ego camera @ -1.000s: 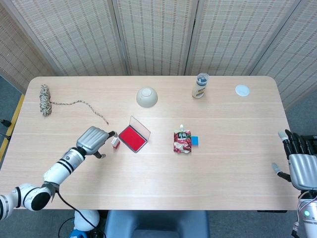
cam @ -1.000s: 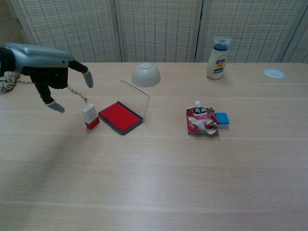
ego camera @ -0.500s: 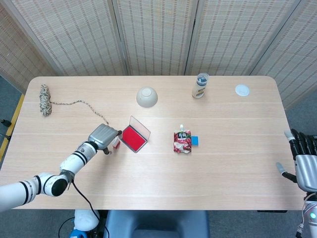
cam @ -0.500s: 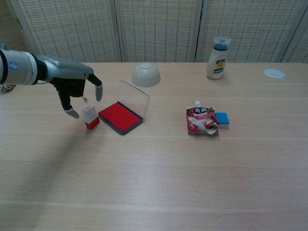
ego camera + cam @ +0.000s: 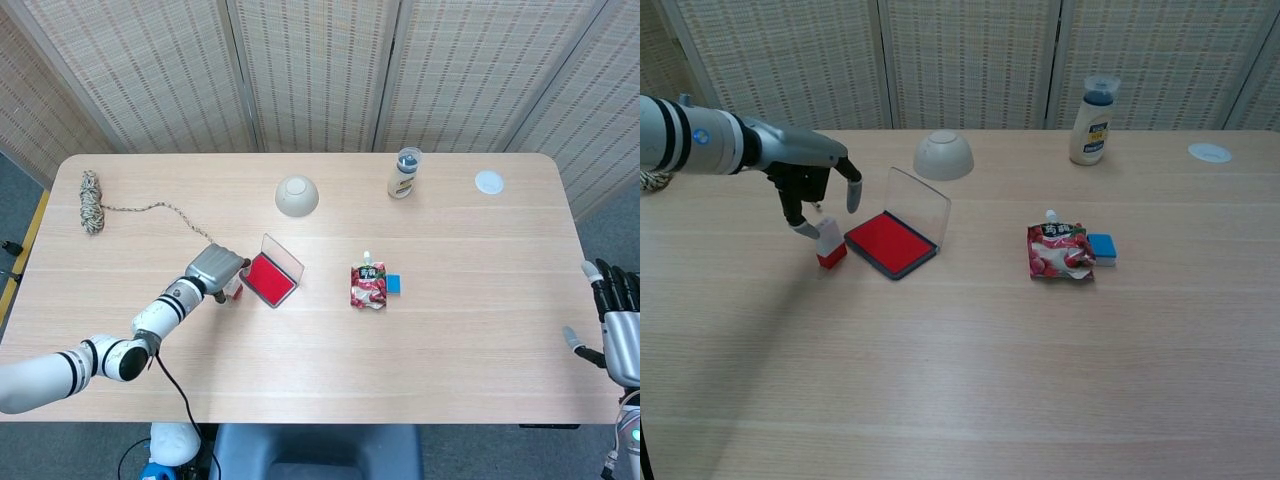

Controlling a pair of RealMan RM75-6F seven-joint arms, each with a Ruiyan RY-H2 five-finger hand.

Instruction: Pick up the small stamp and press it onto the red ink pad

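Observation:
The small stamp (image 5: 828, 244), white with a red base, stands upright just left of the red ink pad (image 5: 889, 243), whose clear lid is raised. My left hand (image 5: 816, 178) hovers right over the stamp with its fingers apart; one fingertip (image 5: 805, 229) is down beside the stamp's left side and another hangs above its right. I cannot tell whether it touches. In the head view the left hand (image 5: 217, 269) hides only part of the stamp next to the ink pad (image 5: 267, 278). My right hand (image 5: 621, 334) stays at the table's right edge, fingers apart and holding nothing.
An upturned bowl (image 5: 944, 155) sits behind the ink pad. A red snack pouch (image 5: 1058, 250) and a small blue block (image 5: 1101, 249) lie at the middle. A bottle (image 5: 1091, 120) and a white disc (image 5: 1210, 152) stand at the back right; a twine bundle (image 5: 92, 201) lies far left.
My left hand has travelled right and come down over the stamp, its fingers now on either side of it. The right hand has barely moved at the table's edge.

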